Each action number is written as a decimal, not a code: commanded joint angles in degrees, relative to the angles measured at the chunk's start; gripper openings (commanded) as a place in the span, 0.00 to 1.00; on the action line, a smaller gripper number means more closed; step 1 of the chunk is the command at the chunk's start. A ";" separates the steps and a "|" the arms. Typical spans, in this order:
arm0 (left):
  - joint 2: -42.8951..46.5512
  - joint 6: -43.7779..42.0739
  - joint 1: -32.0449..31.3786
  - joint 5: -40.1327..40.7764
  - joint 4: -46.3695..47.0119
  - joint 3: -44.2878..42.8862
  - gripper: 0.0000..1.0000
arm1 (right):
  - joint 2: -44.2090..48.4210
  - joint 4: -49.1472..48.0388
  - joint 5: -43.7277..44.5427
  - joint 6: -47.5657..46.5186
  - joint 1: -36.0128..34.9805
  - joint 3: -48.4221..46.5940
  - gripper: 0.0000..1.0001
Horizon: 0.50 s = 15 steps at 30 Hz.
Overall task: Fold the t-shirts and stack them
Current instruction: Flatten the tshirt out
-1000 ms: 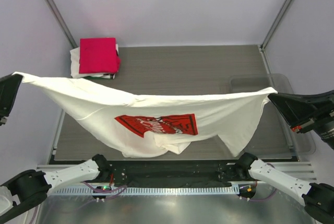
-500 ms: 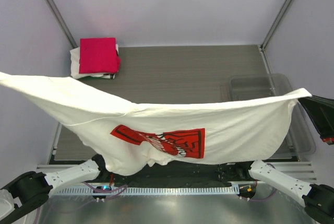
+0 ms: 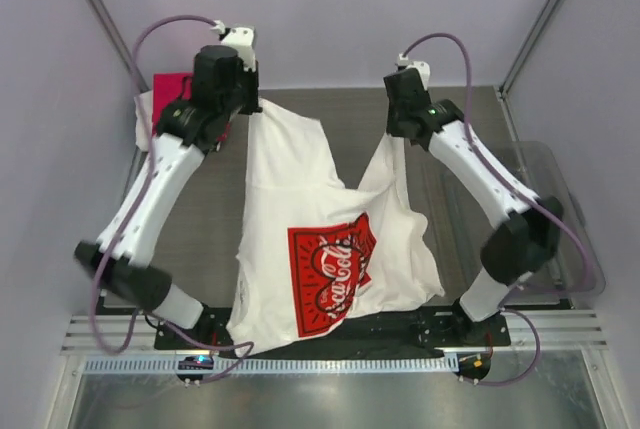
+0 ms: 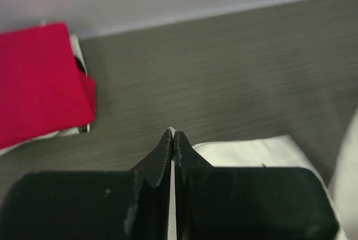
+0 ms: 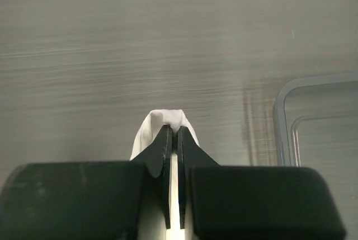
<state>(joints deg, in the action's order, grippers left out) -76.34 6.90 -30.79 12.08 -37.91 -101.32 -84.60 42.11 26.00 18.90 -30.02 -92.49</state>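
ROBOT ARMS LIFT PRINTED SHIRT: The left arm [image 3: 150,199] and right arm [image 3: 480,179] hold a white t-shirt [image 3: 290,169] with a red square Coca-Cola print up by two corners above a grey wood-grain surface [image 3: 340,114]. The shirt is to the left of a clear plastic tub [image 3: 565,199]. Only the overhead camera takes in the whole garment. It sags between the arms, its lower part trails toward the near edge, and the print is turned sideways. Whether the hem touches the surface cannot be told.

The left pincer [image 3: 250,107] and right pincer [image 3: 399,134] are each clamped tight on a corner of the cloth. The left wrist camera shows its fingers pressed together on a thin white sliver. It also shows what the overhead view half hides behind the arm: a folded crimson-pink shirt [image 4: 39,78] lying on folded white cloth [image 4: 61,133], across the hanging shirt from the tub. The right wrist camera shows a small bunch of white fabric poking past its shut fingertips, near the tub's rounded corner.
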 commanded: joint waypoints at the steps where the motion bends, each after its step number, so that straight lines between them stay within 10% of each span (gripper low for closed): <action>1: -16.86 6.70 12.92 -5.14 -2.58 -5.17 0.00 | -11.95 -0.28 -2.53 4.13 10.57 -6.62 0.01; 5: -42.98 9.88 17.07 -3.21 -24.24 -35.11 0.07 | -33.75 9.81 -1.13 4.57 12.70 -33.98 0.04; 6: -47.11 10.41 17.07 -2.68 -27.01 -40.14 0.14 | -40.32 14.97 -2.00 4.66 12.88 -38.51 0.19; 7: -49.67 10.77 17.07 -2.32 -28.08 -43.84 0.21 | -42.56 17.20 -2.35 4.66 13.06 -42.30 0.59; 10: -43.94 12.87 17.08 0.65 -23.27 -34.09 0.56 | -42.85 19.25 -3.32 5.80 13.14 -44.55 0.99; 15: -32.23 15.33 16.99 0.41 -18.16 -19.03 0.75 | -29.42 7.65 -7.01 7.29 12.18 -19.52 1.00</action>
<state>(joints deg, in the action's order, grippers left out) -120.90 19.57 -13.28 11.55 -57.76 -123.17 -123.63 53.34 21.30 24.32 -16.80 -119.68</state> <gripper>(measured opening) 0.750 0.996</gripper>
